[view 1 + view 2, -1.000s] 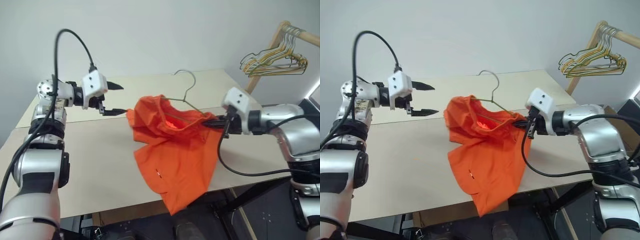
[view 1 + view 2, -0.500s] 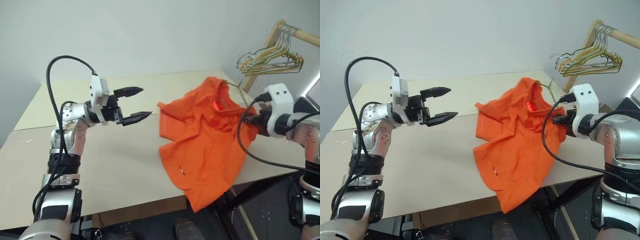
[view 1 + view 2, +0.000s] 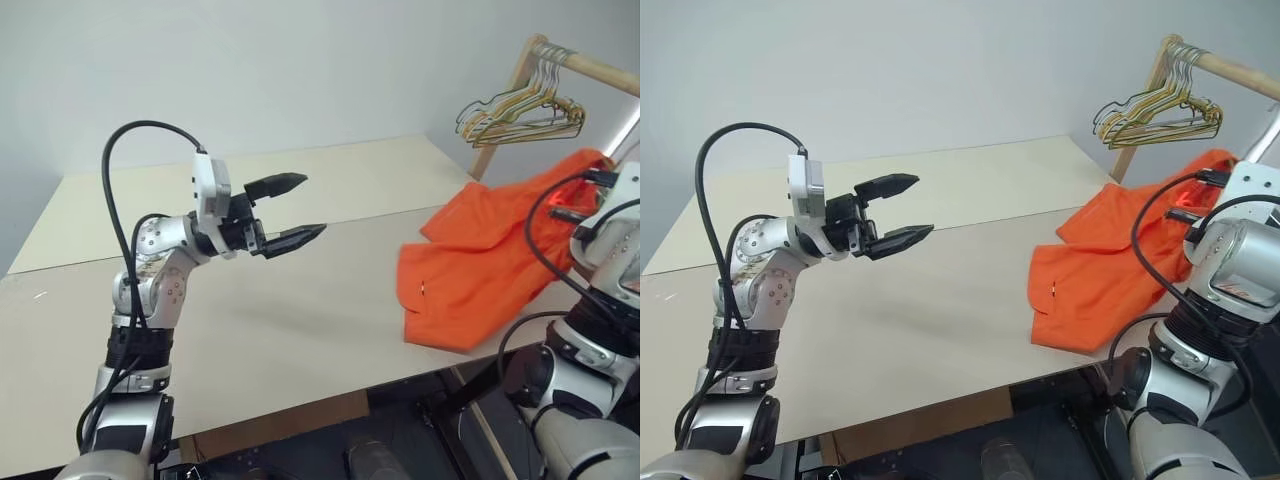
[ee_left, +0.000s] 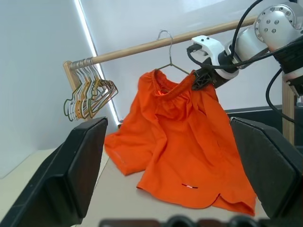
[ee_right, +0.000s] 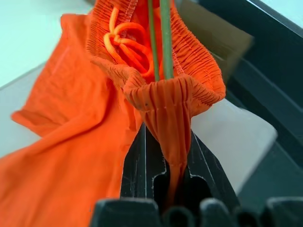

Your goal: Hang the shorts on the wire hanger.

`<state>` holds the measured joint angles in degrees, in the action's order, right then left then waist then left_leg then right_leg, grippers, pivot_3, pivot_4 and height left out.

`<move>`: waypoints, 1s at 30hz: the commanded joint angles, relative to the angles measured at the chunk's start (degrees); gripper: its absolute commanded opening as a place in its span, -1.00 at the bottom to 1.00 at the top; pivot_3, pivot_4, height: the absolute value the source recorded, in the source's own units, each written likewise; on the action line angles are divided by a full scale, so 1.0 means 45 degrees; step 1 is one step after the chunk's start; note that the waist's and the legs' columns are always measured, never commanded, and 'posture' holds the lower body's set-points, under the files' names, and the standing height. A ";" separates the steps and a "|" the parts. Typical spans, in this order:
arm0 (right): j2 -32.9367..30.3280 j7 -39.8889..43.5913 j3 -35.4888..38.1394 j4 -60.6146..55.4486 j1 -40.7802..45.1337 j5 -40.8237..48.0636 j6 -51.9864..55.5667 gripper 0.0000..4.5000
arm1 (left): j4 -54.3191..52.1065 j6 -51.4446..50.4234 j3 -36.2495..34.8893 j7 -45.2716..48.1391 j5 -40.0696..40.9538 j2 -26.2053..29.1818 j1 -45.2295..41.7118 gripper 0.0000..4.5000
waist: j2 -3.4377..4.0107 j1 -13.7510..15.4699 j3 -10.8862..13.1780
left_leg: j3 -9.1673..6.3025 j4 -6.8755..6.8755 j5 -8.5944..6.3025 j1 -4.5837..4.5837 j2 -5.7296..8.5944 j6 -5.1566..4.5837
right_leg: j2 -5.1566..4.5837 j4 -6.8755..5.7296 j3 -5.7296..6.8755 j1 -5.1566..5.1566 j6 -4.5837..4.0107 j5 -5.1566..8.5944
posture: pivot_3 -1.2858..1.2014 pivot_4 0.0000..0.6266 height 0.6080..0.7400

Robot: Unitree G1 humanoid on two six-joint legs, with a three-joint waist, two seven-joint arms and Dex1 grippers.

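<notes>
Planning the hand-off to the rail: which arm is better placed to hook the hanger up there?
Right, probably: its gripper is shut on the shorts and hanger by the rail; the left gripper hovers open.

A wide, pale beige table (image 3: 330,300) with a flat matte top spans the scene, a thin seam running across it from side to side. Beyond its far right corner stands a light wooden clothes rail (image 3: 580,66), and a bunch of thin yellow, green and pale wire hangers (image 3: 515,115) hangs from it, pressed close together. Behind everything is a plain pale grey wall (image 3: 300,70).
</notes>
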<state>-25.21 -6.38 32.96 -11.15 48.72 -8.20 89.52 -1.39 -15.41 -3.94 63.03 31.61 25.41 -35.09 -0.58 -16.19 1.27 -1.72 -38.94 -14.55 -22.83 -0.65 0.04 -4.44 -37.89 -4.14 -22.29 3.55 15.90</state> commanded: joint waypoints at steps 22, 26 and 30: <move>-0.3817 -0.2765 0.4316 0.9480 0.4512 0.1803 -0.6416 -1.00 | -0.1033 0.0332 0.0561 -0.1201 -0.0314 -0.0263 0.0585 0.99 | 0.0068 -0.0138 0.0012 | 0.0069 0.0075 0.0008 0.0057 0.0007 -0.0017 | 0.0009 0.0181 -0.0055 0.0059 -0.0002 0.0002 | -0.18 -1.00 1.00; -0.4455 -0.3318 0.4852 1.1499 0.5062 0.2669 -0.7198 -1.00 | -0.1002 0.0382 0.0595 -0.1131 -0.0331 -0.0224 0.0585 0.99 | 0.0076 -0.0134 0.0017 | 0.0111 0.0151 0.0015 0.0138 0.0010 -0.0028 | 0.0009 0.0217 -0.0104 0.0121 -0.0002 0.0003 | -0.18 -1.00 1.00; -0.5022 -0.3889 0.5195 1.3029 0.5206 0.3492 -0.8107 -1.00 | -0.1031 0.0431 0.0652 -0.1080 -0.0398 -0.0179 0.0675 0.99 | 0.0085 -0.0095 0.0024 | 0.0128 0.0181 0.0015 0.0205 0.0013 -0.0030 | 0.0009 0.0279 -0.0107 0.0211 0.0002 0.0005 | -0.18 -1.00 1.00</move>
<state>-45.79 -22.74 55.79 46.82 69.80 5.38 56.29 -4.66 -14.83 -0.97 58.06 30.02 24.21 -31.53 -0.20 -16.61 1.38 -1.13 -38.12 -14.48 -21.85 -0.57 -0.10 -4.42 -36.60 -4.63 -21.27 3.57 15.94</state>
